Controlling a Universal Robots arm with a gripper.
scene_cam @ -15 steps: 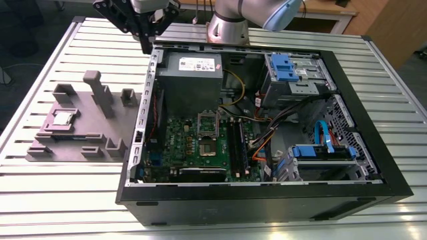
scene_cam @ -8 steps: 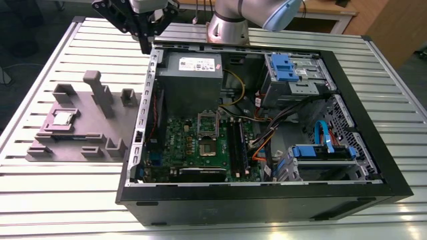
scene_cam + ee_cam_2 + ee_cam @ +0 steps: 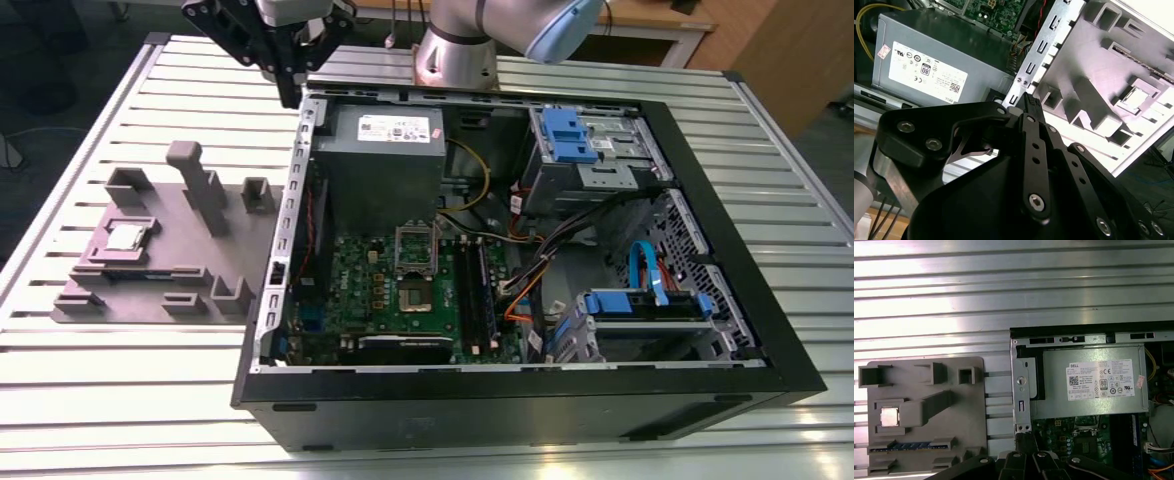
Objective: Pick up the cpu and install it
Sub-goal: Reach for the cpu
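Presently empty: pincer (image 3: pixel 290 95), tips pressed together, poised above the counter (image 3: pixel 120 100), just beside the case wall (image 3: pixel 306 140). Cpu (image 3: pixel 127 237) well apart from the pincer, lying flat in a recess of the tray (image 3: pixel 174 225), untouched. Hazards, as judged: clipping the case wall if lowered carelessly; skidding across the chip's slick metal top, or tilting it in its recess, if brought down without spreading the tips.

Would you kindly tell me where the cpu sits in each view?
Exterior view: the cpu lies in the tray, on the exterior view's left of the case.
First wrist view: the cpu in a tray recess, beside the case.
Second wrist view: the cpu in a tray recess, past the case wall.
Shared landmark: the power supply.
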